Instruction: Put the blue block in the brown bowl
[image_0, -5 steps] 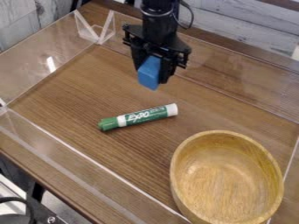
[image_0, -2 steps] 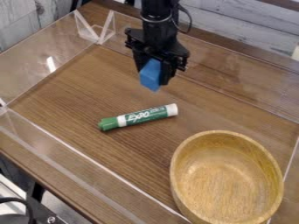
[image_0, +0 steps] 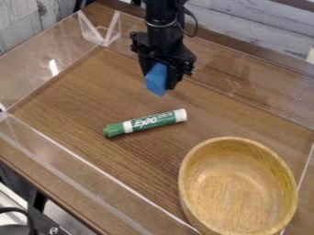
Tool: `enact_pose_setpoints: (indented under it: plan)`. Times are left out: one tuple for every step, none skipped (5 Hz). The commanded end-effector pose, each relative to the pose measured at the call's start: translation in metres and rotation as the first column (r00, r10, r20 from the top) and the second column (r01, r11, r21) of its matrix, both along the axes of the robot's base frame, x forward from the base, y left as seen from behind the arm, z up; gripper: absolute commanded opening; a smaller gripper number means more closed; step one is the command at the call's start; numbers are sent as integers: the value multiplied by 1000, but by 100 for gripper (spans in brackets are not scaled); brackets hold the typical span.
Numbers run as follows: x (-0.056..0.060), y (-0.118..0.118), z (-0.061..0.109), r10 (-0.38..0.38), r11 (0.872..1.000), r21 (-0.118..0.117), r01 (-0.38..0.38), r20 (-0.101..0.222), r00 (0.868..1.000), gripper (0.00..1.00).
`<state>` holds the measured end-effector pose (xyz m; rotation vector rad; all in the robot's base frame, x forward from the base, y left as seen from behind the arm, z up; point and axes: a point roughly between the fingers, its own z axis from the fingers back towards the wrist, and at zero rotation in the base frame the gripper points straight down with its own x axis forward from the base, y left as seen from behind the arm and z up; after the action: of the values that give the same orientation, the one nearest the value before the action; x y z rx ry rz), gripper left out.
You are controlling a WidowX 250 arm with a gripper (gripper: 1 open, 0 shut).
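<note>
The blue block (image_0: 157, 80) stands upright between the fingers of my gripper (image_0: 161, 72), which points straight down over the far middle of the wooden table. The jaws are shut on the block's upper part, and its lower end hangs well above the table top. The brown bowl (image_0: 238, 186), wide and shallow with visible grain, sits at the near right corner with nothing in it. The bowl is well apart from the gripper, nearer to the camera and to the right.
A green-and-white Expo marker (image_0: 146, 122) lies on the table between the gripper and the bowl. Clear plastic walls (image_0: 37, 138) ring the table. A clear stand (image_0: 101, 32) sits at the far left.
</note>
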<state>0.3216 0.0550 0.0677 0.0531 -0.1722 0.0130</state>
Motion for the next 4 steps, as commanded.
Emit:
enact_pose_setpoints:
  plan:
    - [6,11,18,9,1000,8,-9,53,999,0]
    - [6,19,25,17,1000,8,-17,67,998,0]
    - [8,28,31,22,1000,4,-22,87,996,0]
    - [10,35,37,27,1000,3,-27,113,993,0]
